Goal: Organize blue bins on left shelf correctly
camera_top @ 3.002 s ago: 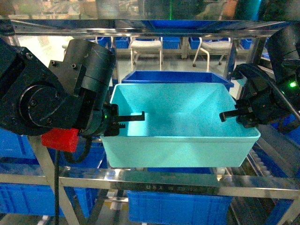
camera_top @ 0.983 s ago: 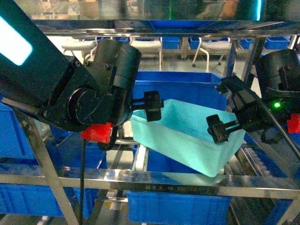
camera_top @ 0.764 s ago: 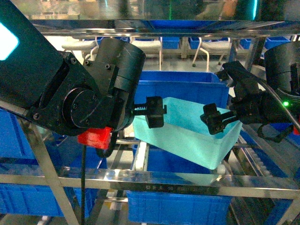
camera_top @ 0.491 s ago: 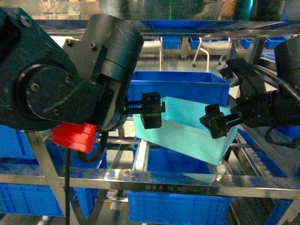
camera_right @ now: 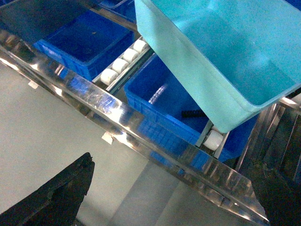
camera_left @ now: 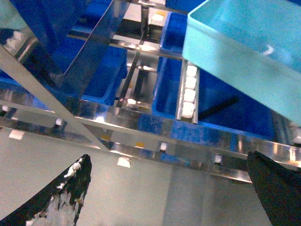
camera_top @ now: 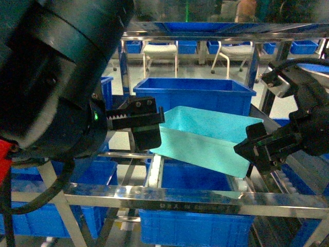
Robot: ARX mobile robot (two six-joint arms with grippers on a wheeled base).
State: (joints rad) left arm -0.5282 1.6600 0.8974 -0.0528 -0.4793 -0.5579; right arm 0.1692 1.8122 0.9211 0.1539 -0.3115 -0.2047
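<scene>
The steel shelf (camera_top: pixel 185 199) fills the head view, its shiny front crossbeam running across the lower part of the frame, with big royal-blue bins (camera_top: pixel 194 93) behind in the centre and more below. The left arm's black housing (camera_top: pixel 51 77) swallows the whole upper left of the frame. And there's the turquoise bin (camera_top: pixel 205 141), centre frame, sitting inside the shelf on the sloping roller rails (camera_left: pixel 189 92), tilted and skewed so its right corner points down toward the lower right. From the wrist views you can see white rollers under its near edge and nothing clamped on its rim. The left gripper (camera_top: pixel 139 121) is just beside the bin's left end, centre-left of the frame, jaws spread wide with nothing between them; in its own wrist view both dark fingertips (camera_left: pixel 70 193) sit at the bottom corners, far apart. The right gripper (camera_top: pixel 259 149) hangs by the bin's right corner, lower right, also spread wide and holding nothing, fingertips (camera_right: pixel 56 197) apart in its wrist view.
</scene>
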